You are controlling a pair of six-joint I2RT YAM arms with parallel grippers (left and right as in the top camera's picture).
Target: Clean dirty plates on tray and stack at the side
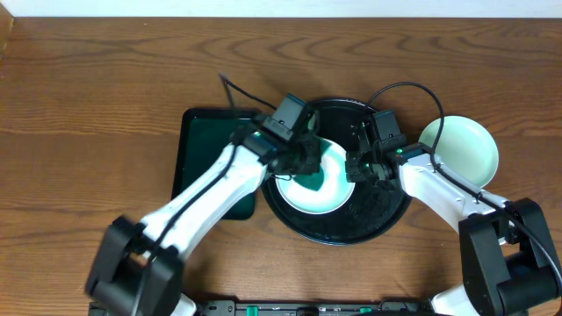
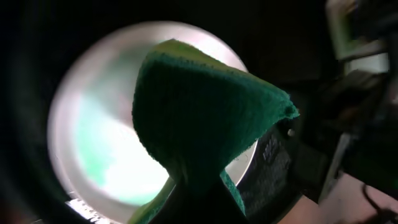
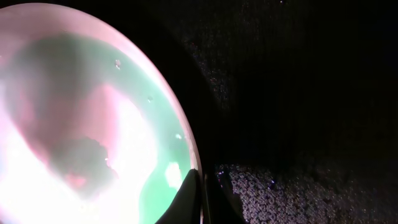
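Note:
A pale mint plate point(image 1: 327, 195) lies on the round black tray point(image 1: 382, 211). My left gripper point(image 1: 303, 162) is shut on a green sponge point(image 1: 313, 178) and holds it in the air above the plate. In the left wrist view the sponge point(image 2: 199, 118) folds out from the gripper point(image 2: 200, 208) over the plate point(image 2: 93, 143). My right gripper point(image 1: 358, 165) is shut on this plate's right rim. In the right wrist view its fingers point(image 3: 186, 196) straddle the rim of the plate point(image 3: 81, 124) above the tray point(image 3: 298, 124). A second mint plate point(image 1: 461, 149) sits on the table to the right of the tray.
A rectangular dark green tray point(image 1: 206, 149) lies left of the black tray, partly under my left arm. Bare wooden table point(image 1: 88, 105) surrounds everything. Cables loop above the black tray's far edge.

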